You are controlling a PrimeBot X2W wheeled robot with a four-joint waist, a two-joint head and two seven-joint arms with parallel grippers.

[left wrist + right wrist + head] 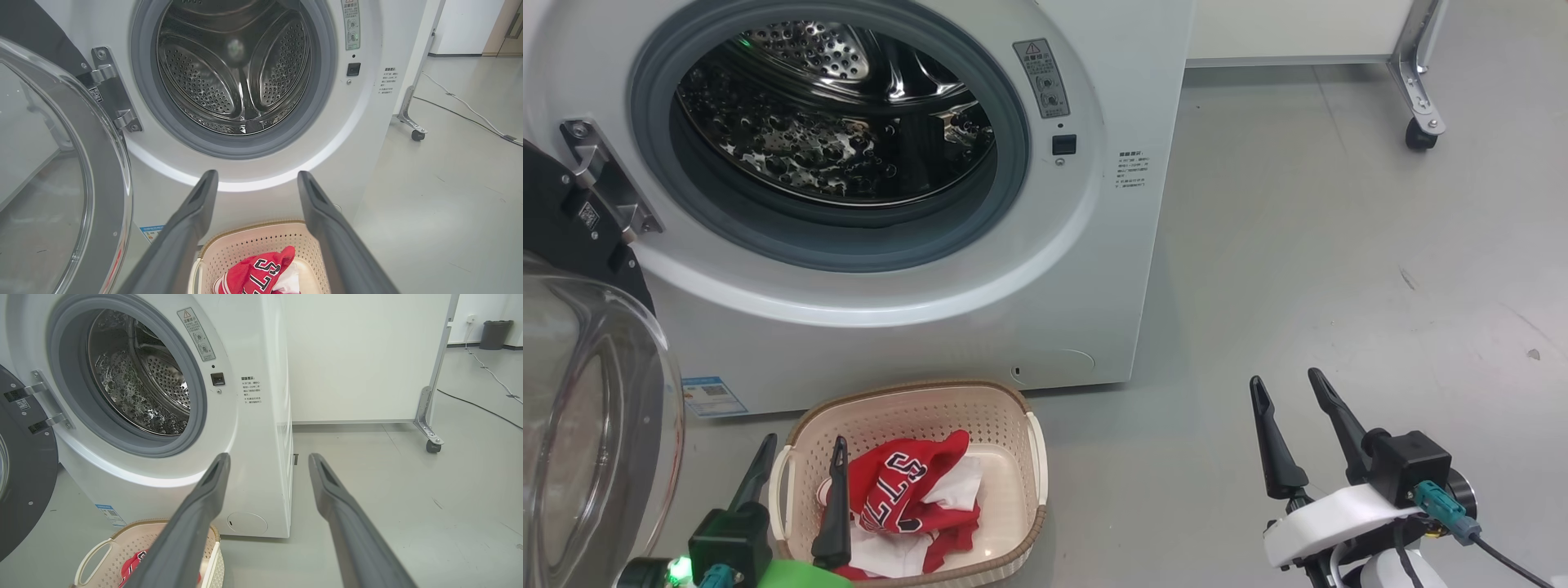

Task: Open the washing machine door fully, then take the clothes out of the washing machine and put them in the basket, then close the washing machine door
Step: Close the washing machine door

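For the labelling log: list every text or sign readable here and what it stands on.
Clothes in the basket: dark letters, seemingly "ST", rest folded away.
Grey sticker on the washing machine: warning triangle; words too small.
Print beside the opening: too small.
Blue label: blurred.
Tag on the washing machine door: code square, unreadable.

The white front-loading washing machine stands on the grey floor with its round mouth open, a grey gasket ringing the shiny perforated steel drum. Its door, black-rimmed with a bulging clear glass bowl, hangs swung wide on the hinge at the left. Just in front of the machine sits the cream perforated basket with a brown woven-look rim. The red clothes, white-trimmed and lettered, lie bunched inside it.
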